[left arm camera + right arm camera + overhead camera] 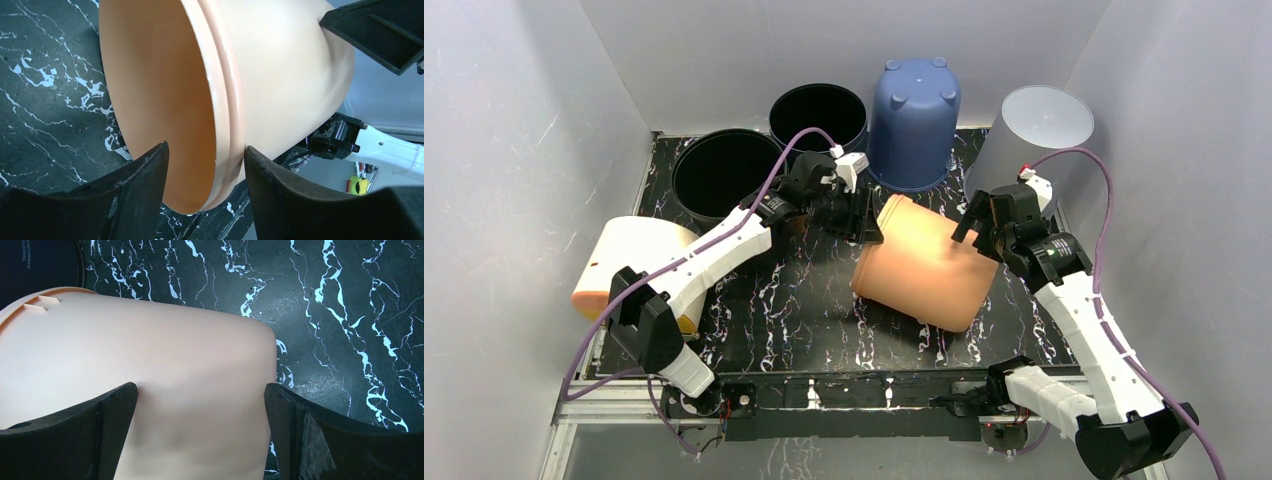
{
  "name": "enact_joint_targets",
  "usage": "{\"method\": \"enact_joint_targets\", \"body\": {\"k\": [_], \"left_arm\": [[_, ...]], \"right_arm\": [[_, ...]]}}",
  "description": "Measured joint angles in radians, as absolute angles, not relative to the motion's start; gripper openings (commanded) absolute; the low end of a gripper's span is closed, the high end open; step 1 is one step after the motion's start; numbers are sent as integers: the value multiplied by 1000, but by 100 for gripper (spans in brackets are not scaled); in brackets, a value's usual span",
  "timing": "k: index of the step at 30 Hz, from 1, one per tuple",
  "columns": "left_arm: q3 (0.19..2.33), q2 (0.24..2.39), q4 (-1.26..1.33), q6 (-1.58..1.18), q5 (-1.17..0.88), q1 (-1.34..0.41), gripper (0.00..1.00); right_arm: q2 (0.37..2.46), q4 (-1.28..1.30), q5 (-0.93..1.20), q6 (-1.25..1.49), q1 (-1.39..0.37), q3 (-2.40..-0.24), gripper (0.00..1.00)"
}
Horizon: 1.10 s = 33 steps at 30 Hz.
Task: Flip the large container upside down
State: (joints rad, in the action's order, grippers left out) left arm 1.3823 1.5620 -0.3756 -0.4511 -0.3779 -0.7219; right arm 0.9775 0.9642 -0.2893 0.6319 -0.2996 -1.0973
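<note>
Robot lab; white-walled test enclosure (514,120)

My tool (200,390) hovers wide over the peach large container (150,340) (jaws far apart, its smooth wall between them), which lies sideways on the black marbled table (340,315). A dark pot (35,260) sits top left.

left claw (206,149): jaws parted | right claw (200,388): jaws spread wide

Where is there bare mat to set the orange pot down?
Bare mat lies near the front edge, between the left arm and the orange pot. The back is crowded: two black pots, a blue pot, a grey container.
</note>
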Motion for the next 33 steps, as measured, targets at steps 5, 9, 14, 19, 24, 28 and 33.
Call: {"method": "enact_joint_targets", "body": {"k": [5,9,14,19,24,28,33], "left_arm": [[1414,1570,-393,-426,-369,-725,31],[1440,1570,-421,-400,-338,-739,24],[1455,1570,-446,-381,-300,-757,13],[1465,1573,-467,-374,-282,-762,0],[1466,1573,-478,-373,-279,-762,0],[1464,1573,-478,-370,-279,-762,0],[1455,1573,-462,-379,-281,-763,0]], "right_arm": [[966,933,-288,635,-298,-1075,98],[954,929,-276,645,-298,-1064,98],[949,930,-273,648,-298,-1061,98],[941,936,-262,656,-298,-1060,98],[918,959,-228,664,-292,-1060,98],[908,1007,-226,688,-292,-1076,98],[871,1119,-256,733,-292,-1108,98]]}}
